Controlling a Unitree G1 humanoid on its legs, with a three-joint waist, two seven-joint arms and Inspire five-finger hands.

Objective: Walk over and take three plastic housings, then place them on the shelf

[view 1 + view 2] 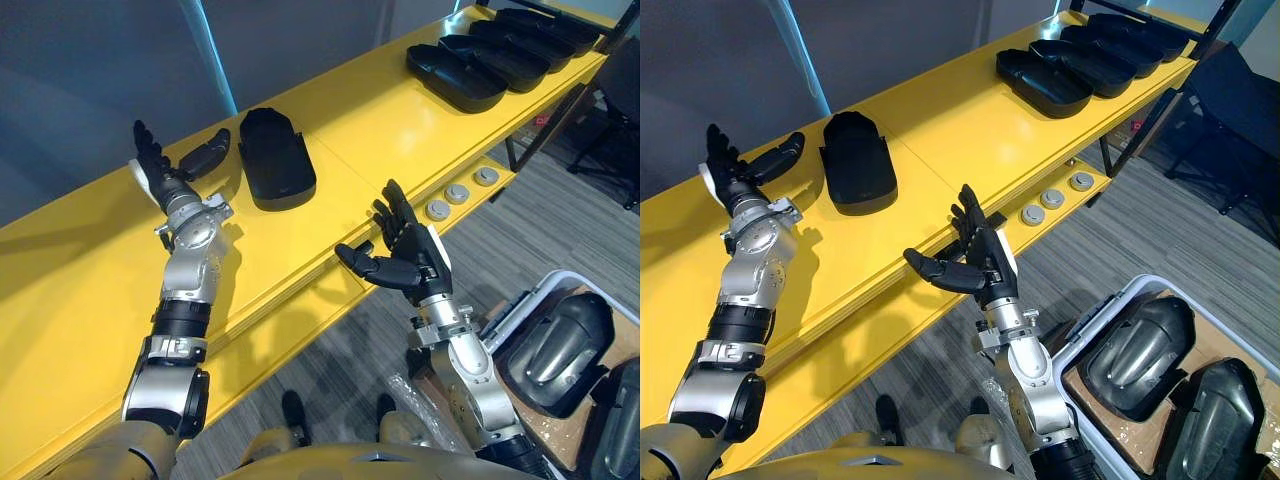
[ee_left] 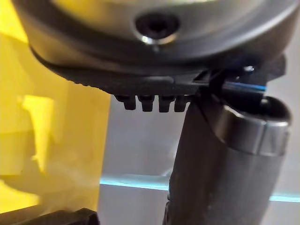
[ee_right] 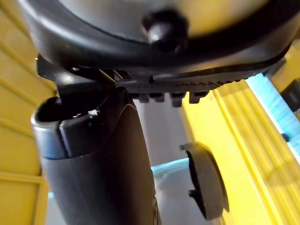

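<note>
Resting on the shelf (image 1: pixel 380 110): 1 lone housing (image 1: pixel 277 160) and a row of others; left hand (image 1: pixel 152 170) and right hand (image 1: pixel 408 255) spread, empty; probably 2 remain.

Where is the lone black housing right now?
The lone housing lies on the yellow shelf, left eye view's left half, just right of the left robot hand.

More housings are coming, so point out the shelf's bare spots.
On the yellow shelf, the widest bare stretch lies between the lone plastic housing and the overlapping row of housings. More bare top lies left of the left hand. Crowded: the row's end, and between hand and lone housing.
</note>
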